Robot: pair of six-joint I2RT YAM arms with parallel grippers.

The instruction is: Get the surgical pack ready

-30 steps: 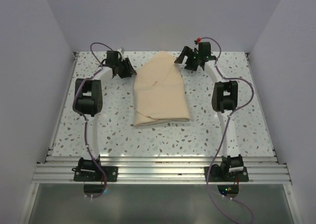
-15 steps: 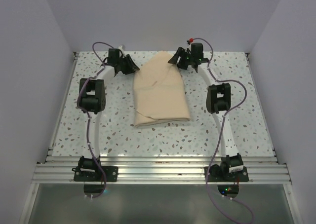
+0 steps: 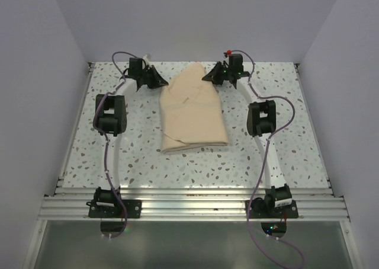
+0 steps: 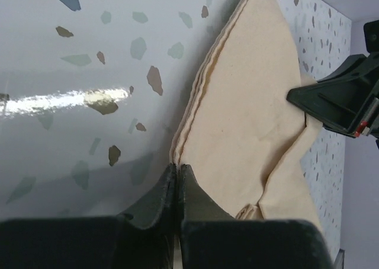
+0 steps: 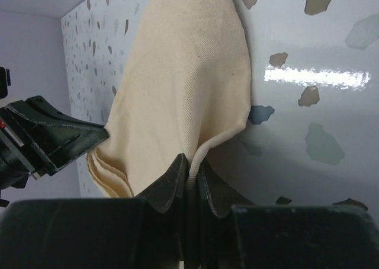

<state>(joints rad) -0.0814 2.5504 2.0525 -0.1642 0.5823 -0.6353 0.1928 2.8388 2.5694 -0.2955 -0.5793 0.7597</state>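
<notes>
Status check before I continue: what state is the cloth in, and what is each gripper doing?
beige cloth: folded, lying on the table, far end tapering between the two grippers.
left gripper: fingers shut on the cloth's left edge.
right gripper: fingers shut on the cloth's right edge, which puckers at the pinch.

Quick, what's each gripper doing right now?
Left gripper: shut on the beige cloth, at its edge.
Right gripper: shut on the beige cloth too.
</notes>
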